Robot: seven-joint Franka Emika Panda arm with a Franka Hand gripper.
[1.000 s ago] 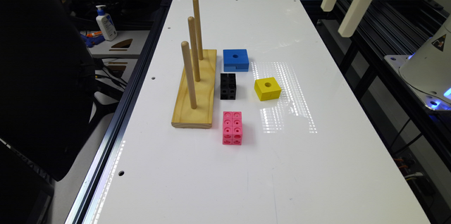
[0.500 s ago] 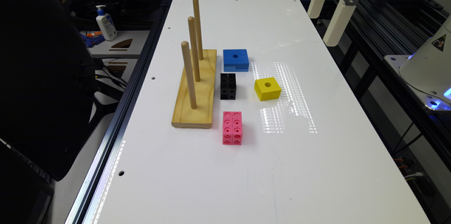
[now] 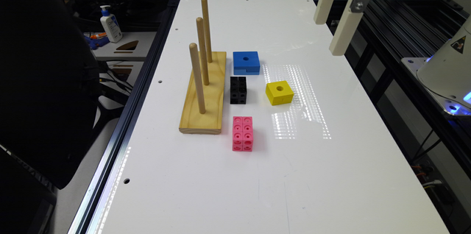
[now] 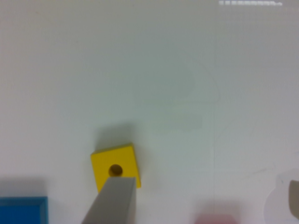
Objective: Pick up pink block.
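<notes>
The pink block [image 3: 242, 133] lies flat on the white table [image 3: 331, 175], just in front of the black cube-cluster block [image 3: 238, 90]. In the wrist view it is a blurred pink patch [image 4: 217, 218] at the picture's border. My gripper [image 3: 328, 36] hangs high over the table's far edge on the exterior view's right, well away from the pink block. It stands open with nothing between its fingers, and in the wrist view one finger [image 4: 112, 200] overlaps the yellow cube [image 4: 114, 165].
A yellow cube [image 3: 279, 92] and a blue block [image 3: 246, 62] sit behind the pink block. A wooden base with three upright pegs [image 3: 206, 94] stands to the exterior view's left of them. The table drops off to black framing on both sides.
My gripper has moved toward the exterior view's left. The blocks have not moved.
</notes>
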